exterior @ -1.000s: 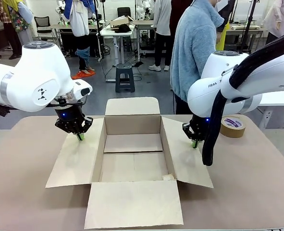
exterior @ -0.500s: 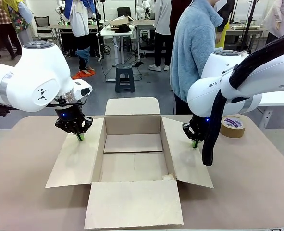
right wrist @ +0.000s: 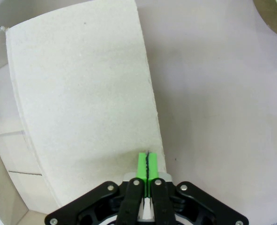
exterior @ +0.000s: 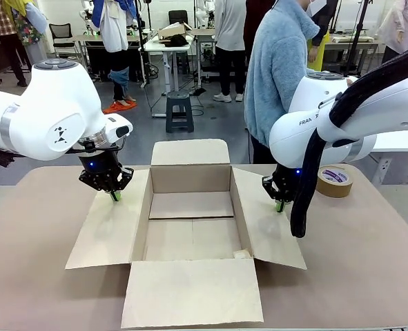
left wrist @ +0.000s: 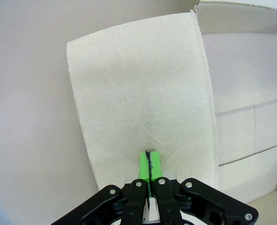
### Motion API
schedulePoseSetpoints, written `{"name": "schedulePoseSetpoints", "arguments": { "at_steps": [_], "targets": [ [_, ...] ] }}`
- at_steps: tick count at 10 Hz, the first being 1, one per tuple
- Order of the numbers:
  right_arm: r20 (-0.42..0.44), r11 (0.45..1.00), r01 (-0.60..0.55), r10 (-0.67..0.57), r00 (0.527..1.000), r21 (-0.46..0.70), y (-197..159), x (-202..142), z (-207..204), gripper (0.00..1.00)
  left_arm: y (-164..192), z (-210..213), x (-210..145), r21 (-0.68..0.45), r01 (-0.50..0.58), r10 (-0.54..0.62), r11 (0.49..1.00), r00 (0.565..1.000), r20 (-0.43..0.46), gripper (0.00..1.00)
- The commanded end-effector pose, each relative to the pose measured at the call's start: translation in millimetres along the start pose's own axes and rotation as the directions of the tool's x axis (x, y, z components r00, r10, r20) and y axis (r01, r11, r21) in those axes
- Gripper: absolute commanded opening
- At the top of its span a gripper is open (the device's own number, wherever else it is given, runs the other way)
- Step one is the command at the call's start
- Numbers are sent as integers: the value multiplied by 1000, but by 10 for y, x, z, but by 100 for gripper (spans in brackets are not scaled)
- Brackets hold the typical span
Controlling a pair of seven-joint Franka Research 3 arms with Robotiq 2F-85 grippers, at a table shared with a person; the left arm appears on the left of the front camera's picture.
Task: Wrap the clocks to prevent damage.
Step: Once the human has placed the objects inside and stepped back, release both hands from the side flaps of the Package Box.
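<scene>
An open cardboard box [exterior: 190,238] stands mid-table with its four flaps spread out and nothing inside. My left gripper [exterior: 114,196] is shut, its green pads pressed together, tips down on the box's left flap [exterior: 110,224] near its far end. In the left wrist view, that gripper [left wrist: 149,161] holds nothing and points at the same flap [left wrist: 138,84]. My right gripper [exterior: 279,205] is also shut and empty, tips on the right flap [exterior: 269,224] near its outer edge. The right wrist view has those tips [right wrist: 147,164] on that flap [right wrist: 82,93]. The clocks are out of view.
A roll of brown tape [exterior: 335,181] lies at the table's far right; its edge is visible [right wrist: 275,8] in the right wrist view. A person in a light blue fleece [exterior: 279,69] stands at the far side, turned away. Bare tabletop [exterior: 31,262] surrounds the box.
</scene>
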State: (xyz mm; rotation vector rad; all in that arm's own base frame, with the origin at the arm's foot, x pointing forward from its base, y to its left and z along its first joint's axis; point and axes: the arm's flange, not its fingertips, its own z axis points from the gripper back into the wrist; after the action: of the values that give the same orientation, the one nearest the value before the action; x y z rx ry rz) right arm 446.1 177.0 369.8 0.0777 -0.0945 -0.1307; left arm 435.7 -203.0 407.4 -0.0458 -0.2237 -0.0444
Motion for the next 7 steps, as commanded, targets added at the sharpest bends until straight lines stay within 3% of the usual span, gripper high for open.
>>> {"name": "schedulePoseSetpoints", "arguments": {
  "at_steps": [1, 7],
  "targets": [
    [1, 1000, 0, 0, 1000, 0, -1, 0, -1, 1, -10, 5, 7, 3, -1, 1, 1000, 1000, 3, 0],
    [1, 1000, 0, 0, 1000, 0, -1, 0, -1, 1, -10, 5, 7, 3, -1, 1, 1000, 1000, 3, 0]
  ]
}}
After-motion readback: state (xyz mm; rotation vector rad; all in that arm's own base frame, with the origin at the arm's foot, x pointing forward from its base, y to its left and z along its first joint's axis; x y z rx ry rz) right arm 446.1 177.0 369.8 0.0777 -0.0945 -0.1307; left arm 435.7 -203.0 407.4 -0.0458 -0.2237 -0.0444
